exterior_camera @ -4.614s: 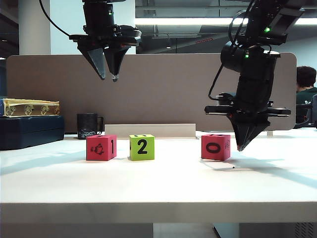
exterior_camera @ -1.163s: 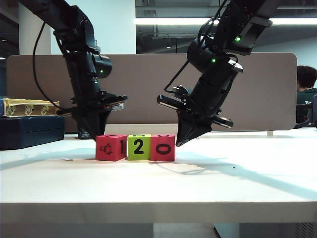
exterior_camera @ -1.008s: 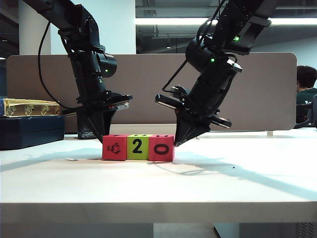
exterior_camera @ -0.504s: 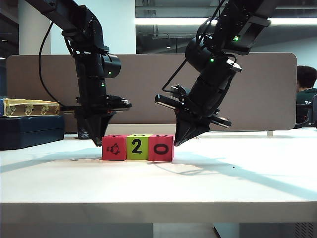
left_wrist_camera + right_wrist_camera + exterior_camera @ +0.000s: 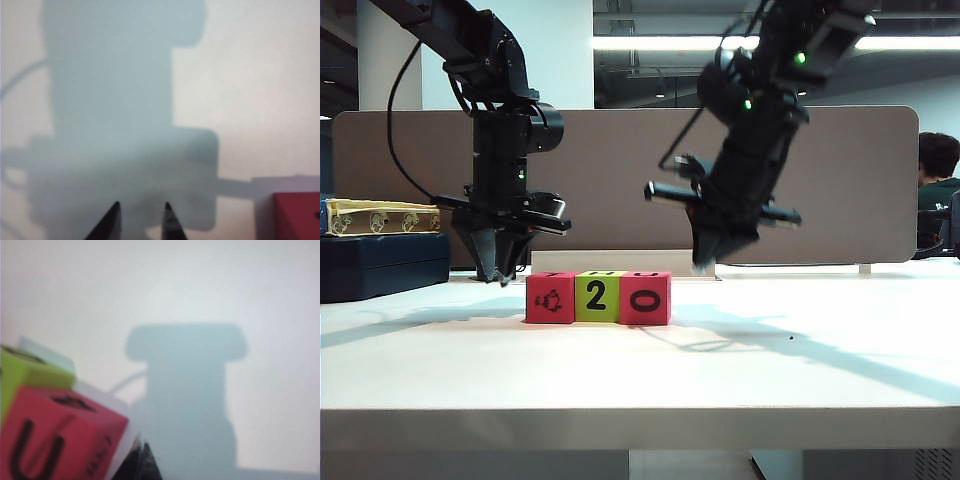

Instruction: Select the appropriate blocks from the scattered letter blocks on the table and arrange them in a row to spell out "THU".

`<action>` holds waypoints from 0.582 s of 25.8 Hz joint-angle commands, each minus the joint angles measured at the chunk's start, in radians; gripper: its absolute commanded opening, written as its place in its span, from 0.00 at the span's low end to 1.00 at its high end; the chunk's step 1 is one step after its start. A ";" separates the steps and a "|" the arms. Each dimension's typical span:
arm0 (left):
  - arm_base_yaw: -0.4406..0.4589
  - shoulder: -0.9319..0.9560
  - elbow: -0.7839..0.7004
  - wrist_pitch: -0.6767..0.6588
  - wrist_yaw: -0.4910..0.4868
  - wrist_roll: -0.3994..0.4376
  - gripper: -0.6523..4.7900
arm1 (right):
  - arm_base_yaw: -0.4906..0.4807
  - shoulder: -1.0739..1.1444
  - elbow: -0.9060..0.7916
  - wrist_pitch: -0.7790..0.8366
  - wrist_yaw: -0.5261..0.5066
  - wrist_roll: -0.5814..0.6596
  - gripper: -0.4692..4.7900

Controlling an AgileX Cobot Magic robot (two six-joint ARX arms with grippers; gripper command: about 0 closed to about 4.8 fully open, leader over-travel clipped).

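Three letter blocks (image 5: 598,298) sit touching in a row on the table (image 5: 740,380). Left of that row your left gripper (image 5: 500,272) hangs slightly parted, empty; right of it, the blurred right gripper (image 5: 705,265) appears closed, empty. Next, probably retreat.

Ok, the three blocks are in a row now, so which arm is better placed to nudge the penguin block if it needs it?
Probably the left. The left gripper, slightly open, hangs low just beside the penguin block at the row's left end. The right gripper, shut, hangs above the table past the 0 block at the far end.
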 commanded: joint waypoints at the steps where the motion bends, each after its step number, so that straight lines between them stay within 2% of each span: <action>1: 0.002 -0.040 0.006 0.013 -0.036 0.006 0.31 | 0.002 -0.018 0.082 -0.068 0.019 -0.035 0.07; 6: 0.002 -0.121 0.006 -0.012 -0.033 0.025 0.26 | 0.010 -0.018 0.240 -0.276 0.019 -0.065 0.07; 7: 0.002 -0.145 0.006 -0.033 -0.008 0.026 0.25 | 0.011 -0.018 0.264 -0.317 0.018 -0.077 0.07; 9: 0.002 -0.206 0.006 -0.106 0.115 0.055 0.15 | 0.017 -0.018 0.336 -0.470 0.012 -0.101 0.07; 12: 0.002 -0.254 0.006 -0.177 0.153 0.053 0.15 | 0.023 -0.027 0.393 -0.607 0.015 -0.135 0.07; 15: 0.001 -0.285 0.005 -0.243 0.191 0.047 0.15 | 0.031 -0.069 0.404 -0.662 0.015 -0.137 0.07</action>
